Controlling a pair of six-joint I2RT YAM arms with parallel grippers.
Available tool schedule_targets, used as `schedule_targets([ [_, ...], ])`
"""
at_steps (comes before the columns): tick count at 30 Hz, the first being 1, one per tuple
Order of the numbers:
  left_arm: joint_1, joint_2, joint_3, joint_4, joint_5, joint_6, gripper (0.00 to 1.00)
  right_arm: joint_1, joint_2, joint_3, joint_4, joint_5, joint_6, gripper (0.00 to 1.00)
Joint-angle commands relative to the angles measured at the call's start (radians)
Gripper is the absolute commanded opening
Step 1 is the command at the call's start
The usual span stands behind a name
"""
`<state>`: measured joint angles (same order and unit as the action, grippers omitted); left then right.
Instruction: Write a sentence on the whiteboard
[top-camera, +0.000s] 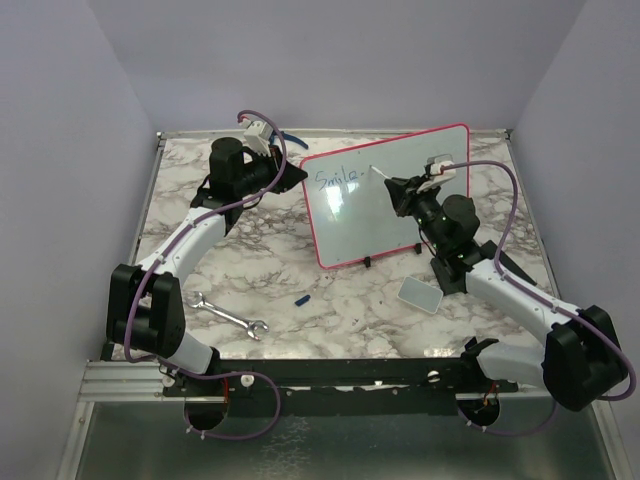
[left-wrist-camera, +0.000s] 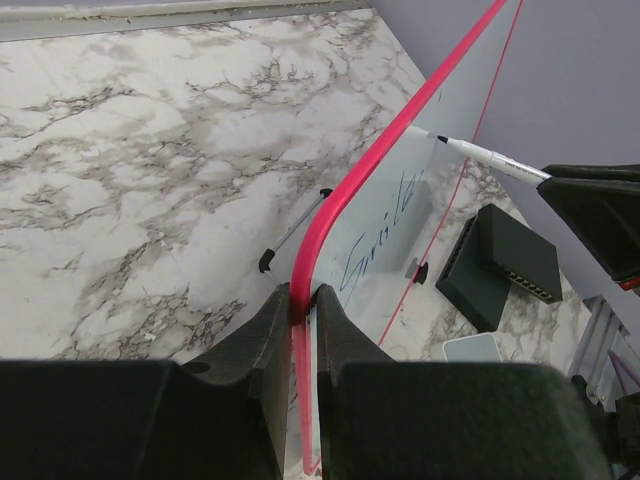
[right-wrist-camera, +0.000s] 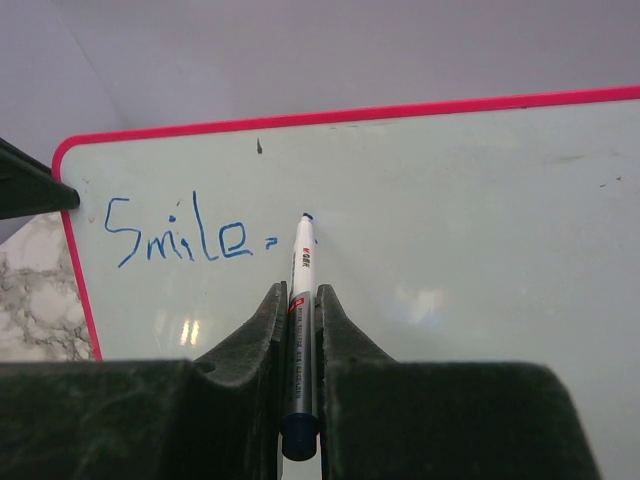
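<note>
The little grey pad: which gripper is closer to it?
Right. The right gripper holds the marker at the whiteboard, just behind the grey pad; the left gripper clamps the whiteboard's left edge, farther away.

A silver wrench (top-camera: 230, 317) lies flat on the marble-patterned bench (top-camera: 350, 318), set at a slant. Just to the wrench's right and slightly farther back lies a small blue cap (top-camera: 302, 299). Well apart from the wrench, farther right, lies a small grey rectangular pad (top-camera: 420, 293).
</note>
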<state>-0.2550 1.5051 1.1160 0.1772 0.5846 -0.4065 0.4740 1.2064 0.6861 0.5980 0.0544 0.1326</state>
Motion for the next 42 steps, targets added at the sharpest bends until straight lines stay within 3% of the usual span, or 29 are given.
schedule_targets([
  [1,0.011,-0.021,0.01,0.001,0.006,0.018,0.03,-0.003,0.017,0.027,-0.003,-0.028,-0.009,0.01],
  [31,0.011,-0.027,0.009,0.008,0.006,0.01,0.03,-0.003,-0.054,-0.038,-0.068,0.07,-0.016,0.01],
  [42,0.011,-0.03,0.01,0.012,0.008,0.007,0.03,-0.003,-0.047,-0.044,-0.09,0.018,-0.004,0.01],
])
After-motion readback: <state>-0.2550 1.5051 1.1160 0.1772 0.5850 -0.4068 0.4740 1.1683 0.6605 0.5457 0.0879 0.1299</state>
